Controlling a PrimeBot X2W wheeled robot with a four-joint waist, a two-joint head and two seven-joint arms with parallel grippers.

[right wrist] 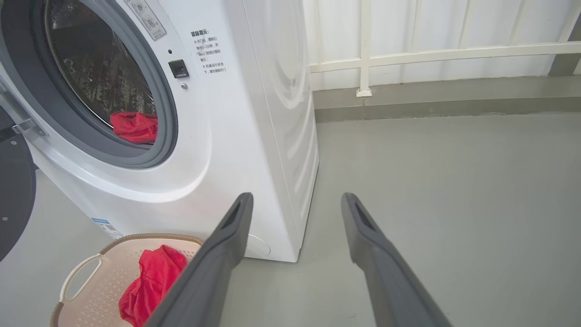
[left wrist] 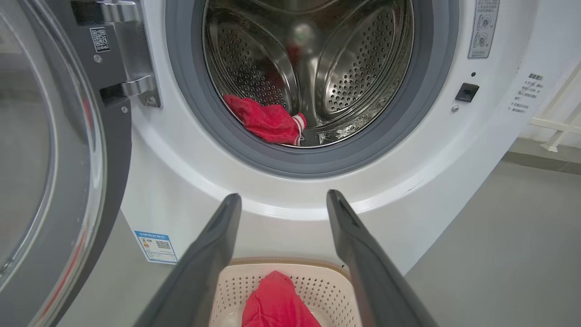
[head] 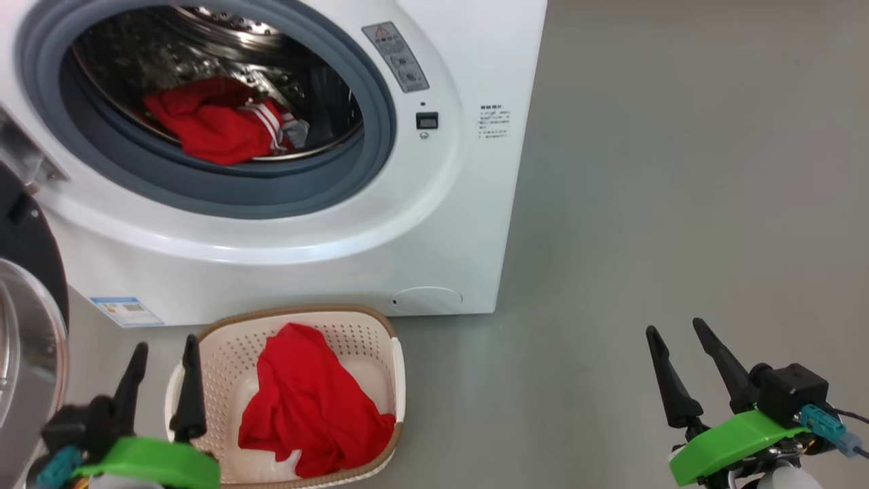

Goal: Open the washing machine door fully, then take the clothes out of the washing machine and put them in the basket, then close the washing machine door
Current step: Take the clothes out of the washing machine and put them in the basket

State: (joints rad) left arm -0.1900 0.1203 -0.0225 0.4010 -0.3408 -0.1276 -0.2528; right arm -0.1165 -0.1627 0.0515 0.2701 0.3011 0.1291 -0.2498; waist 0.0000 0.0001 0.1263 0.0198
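Left tool (head: 165, 348) above basket (head: 381, 327) rim, right tool (head: 675, 326) over open floor (head: 679, 170) (both spread, empty)

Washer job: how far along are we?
Done: door stands open, one red garment lies in the basket. In hand: nothing; left pincer and right pincer are both open and empty. Left: the striped garment in the drum goes to the basket, then close the door.
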